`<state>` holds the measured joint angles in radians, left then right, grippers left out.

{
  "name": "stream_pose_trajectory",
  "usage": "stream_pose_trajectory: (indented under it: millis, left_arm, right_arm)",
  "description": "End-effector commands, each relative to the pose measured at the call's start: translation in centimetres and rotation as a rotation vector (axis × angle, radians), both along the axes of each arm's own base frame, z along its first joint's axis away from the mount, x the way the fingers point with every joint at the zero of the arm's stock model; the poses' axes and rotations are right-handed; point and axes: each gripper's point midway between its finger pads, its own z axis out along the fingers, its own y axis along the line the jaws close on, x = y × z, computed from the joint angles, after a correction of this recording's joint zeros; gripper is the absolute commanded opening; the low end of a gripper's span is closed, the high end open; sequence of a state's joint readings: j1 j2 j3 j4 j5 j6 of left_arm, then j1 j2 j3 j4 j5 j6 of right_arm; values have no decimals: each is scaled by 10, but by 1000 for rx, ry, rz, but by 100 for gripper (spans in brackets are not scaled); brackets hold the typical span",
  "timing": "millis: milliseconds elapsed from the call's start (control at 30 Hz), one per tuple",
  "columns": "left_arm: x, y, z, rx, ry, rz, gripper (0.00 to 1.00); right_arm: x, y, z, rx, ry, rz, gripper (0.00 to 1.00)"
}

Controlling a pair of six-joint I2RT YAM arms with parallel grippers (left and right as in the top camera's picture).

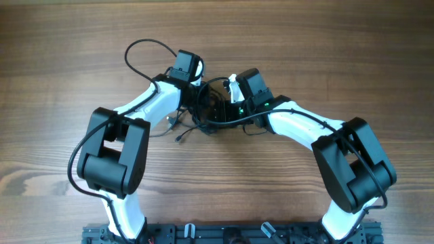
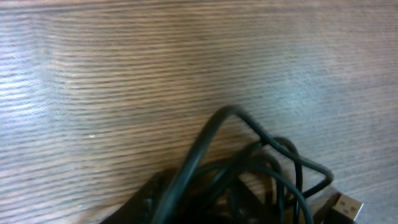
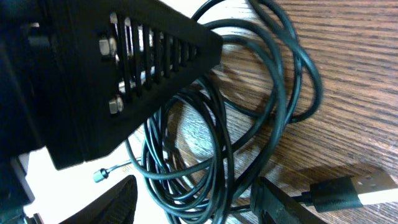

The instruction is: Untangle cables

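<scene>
- Table: wood grain.
- Left gripper: upper middle of the overhead frame, over the bundle. One strand rises toward its camera; the jaws are not together.
- Right gripper: fingers apart, strands lying loose between them.
- Cables: one looped bundle at overhead centre, between both grippers.
- USB plug: lower right of the right wrist frame.
- Handling: probably best to pinch a single strand, draw apart slowly, and watch the plug for snagging.

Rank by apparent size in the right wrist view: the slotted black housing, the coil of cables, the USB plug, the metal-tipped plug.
1. slotted black housing, though it is nearest the camera, so that lead is unsure
2. coil of cables
3. USB plug
4. metal-tipped plug
</scene>
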<state>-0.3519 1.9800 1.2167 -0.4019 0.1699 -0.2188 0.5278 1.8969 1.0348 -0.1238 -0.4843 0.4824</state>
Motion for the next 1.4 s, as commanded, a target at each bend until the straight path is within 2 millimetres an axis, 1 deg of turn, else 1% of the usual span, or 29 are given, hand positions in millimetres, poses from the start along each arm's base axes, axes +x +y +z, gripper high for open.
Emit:
stream_pose_trajectory:
  millis: [0, 33, 100, 167, 200, 233, 267, 333, 400, 467, 533, 667, 733, 767, 800, 833, 933, 1033, 1167, 1200, 1300, 1367]
  left_arm:
    - [-9, -7, -10, -9, 35, -23, 11]
    - [-9, -6, -10, -10, 36, -21, 5]
    - [-8, -6, -10, -11, 34, -20, 4]
    - [-6, -7, -4, -30, 35, 22, 4]
    - [-5, -8, 1, -40, 28, 37, 4]
    - [-3, -8, 11, -53, 13, 52, 4]
    - [-1, -11, 26, -73, -18, 48, 4]
    - [4, -16, 68, -125, -102, 36, 4]
    - [5, -16, 101, -153, -172, 33, 4]
    - [4, -16, 140, -187, -256, 29, 4]
    - [-3, -13, 196, -236, -378, 24, 4]
    - [-21, -6, 260, -293, -522, 18, 4]
    - [-32, -2, 287, -317, -584, 15, 4]
    - [-37, 0, 297, -327, -609, 14, 4]
    - [-45, 3, 315, -343, -653, 13, 4]
    - [-52, 6, 328, -355, -685, 12, 4]
    - [-67, 16, 356, -370, -766, 25, 4]
    - [-85, 35, 388, -364, -872, 78, 4]
    - [-107, 61, 423, -353, -998, 160, 4]
    - [-111, 67, 429, -350, -1022, 178, 4]
    - [-130, 99, 453, -315, -1127, 301, 4]
    - [-137, 115, 458, -281, -1156, 373, 7]
  right_arm:
    - [1, -6, -5, -36, 10, -43, 59]
    - [2, -9, -8, -54, 24, -68, 59]
    - [1, -11, -15, -62, 42, -81, 57]
    - [2, -10, -21, -62, 59, -96, 54]
    - [3, -10, -22, -60, 55, -96, 51]
    - [4, -9, -21, -56, 49, -96, 44]
    - [6, -8, -20, -51, 42, -96, 38]
    - [7, -8, -19, -48, 37, -97, 32]
    - [8, -7, -18, -45, 32, -97, 30]
    - [10, -7, -18, -43, 23, -100, 29]
    - [14, -11, -19, -54, 36, -157, 29]
    - [20, -11, -17, -39, 36, -200, 29]
    - [24, -9, -14, -28, 26, -211, 29]
    - [25, -9, -14, -26, 21, -211, 29]
    - [28, -13, -14, -36, 14, -225, 29]
    - [30, -16, -15, -44, 12, -236, 29]
    - [38, -29, -16, -57, 7, -273, 30]
    - [52, -46, -16, -56, 1, -324, 30]
    - [62, -65, -16, -46, 21, -393, 30]
    - [64, -68, -16, -44, 25, -406, 30]
    - [69, -76, -15, -37, 33, -431, 31]
    - [69, -76, -15, -36, 33, -431, 30]
